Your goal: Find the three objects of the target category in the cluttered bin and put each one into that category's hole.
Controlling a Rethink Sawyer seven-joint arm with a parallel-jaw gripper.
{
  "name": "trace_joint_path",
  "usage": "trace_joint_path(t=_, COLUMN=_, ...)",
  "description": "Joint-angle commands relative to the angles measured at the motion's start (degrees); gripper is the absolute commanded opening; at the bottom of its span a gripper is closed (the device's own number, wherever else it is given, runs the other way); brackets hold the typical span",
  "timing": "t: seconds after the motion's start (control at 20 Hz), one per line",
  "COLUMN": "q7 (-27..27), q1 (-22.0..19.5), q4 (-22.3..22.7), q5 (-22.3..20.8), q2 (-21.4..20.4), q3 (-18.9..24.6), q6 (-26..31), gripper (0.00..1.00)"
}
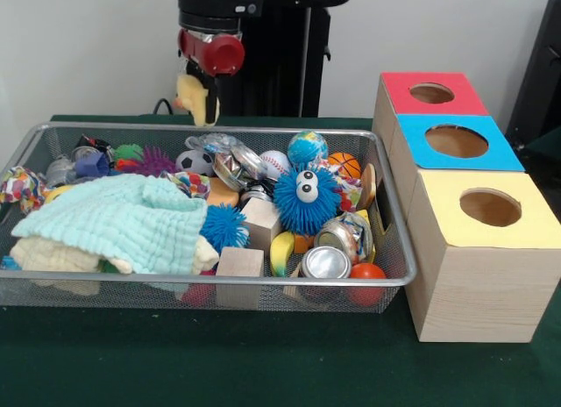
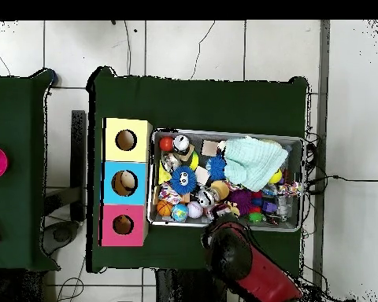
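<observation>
My gripper (image 1: 206,74) hangs above the back rim of the wire mesh bin (image 1: 219,281) and is shut on the pale yellow soft toy (image 1: 197,98), which dangles clear of the clutter. In the overhead view my arm (image 2: 233,253) covers the gripper and the toy at the near edge of the bin (image 2: 224,132). A tan-orange shape (image 1: 222,195) lies half buried behind a wooden cube. I cannot pick out the tiger-striped toy. The round hole (image 1: 431,93) in the red-topped box is at the far right, also shown in the overhead view (image 2: 123,225).
The bin holds a fuzzy blue ball with googly eyes (image 1: 306,199), a mint cloth (image 1: 123,223), wooden cubes (image 1: 239,262), cans (image 1: 326,263) and small balls. The blue-topped box (image 1: 456,141) and the yellow-topped box (image 1: 490,207) stand beside the red one.
</observation>
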Motion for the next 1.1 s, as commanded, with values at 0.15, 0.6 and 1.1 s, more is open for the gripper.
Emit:
trace_joint_path(t=0.15, q7=19.2, q1=2.0, q4=6.7, q5=5.8, q2=-4.0, q3=4.2, q6=1.1, gripper=0.00)
trace_joint_path(t=0.6, q7=24.1, q1=10.8, q4=12.4, q5=11.7, q2=-9.6, q3=1.8, q6=0.0, gripper=0.00)
trace_joint_path(t=1.1, q7=29.4, q1=25.8, q4=13.3, q5=22.7, q2=-11.7, q3=-3.0, q6=2.4, gripper=0.00)
